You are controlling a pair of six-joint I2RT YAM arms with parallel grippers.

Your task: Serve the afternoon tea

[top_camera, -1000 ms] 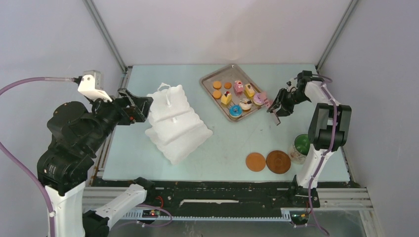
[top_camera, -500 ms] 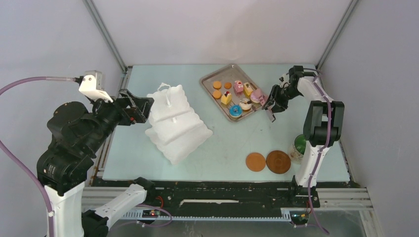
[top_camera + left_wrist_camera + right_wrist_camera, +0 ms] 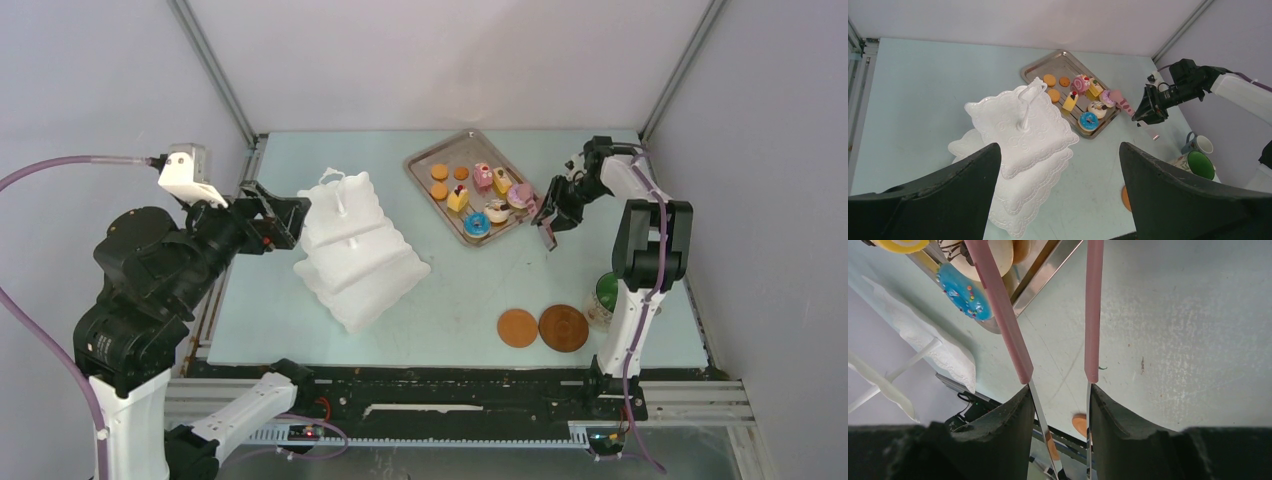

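Small pastries lie on a silver tray (image 3: 424, 159): orange biscuits (image 3: 439, 172), a yellow cake slice (image 3: 458, 198), a pink doughnut (image 3: 521, 199) and a blue doughnut (image 3: 476, 224). My right gripper (image 3: 553, 215) is shut on the pink tongs (image 3: 998, 305), whose tips reach over the tray's near right corner at the pink doughnut. The white three-tier stand (image 3: 358, 250) stands left of centre. My left gripper (image 3: 285, 215) hangs open at its left, holding nothing. Two brown coasters (image 3: 518, 327) lie near the front. The green-lined mug (image 3: 1200, 165) and a small white cup (image 3: 1201, 144) stand at the right.
The tray sits at the back of the pale table (image 3: 450, 290), angled. The mug is close against the right arm's lower link (image 3: 640, 300). Enclosure posts and grey walls bound the table at the back and sides.
My right gripper has carried the tongs a little left and toward the tray's near right corner. The left arm and the stand have not moved.
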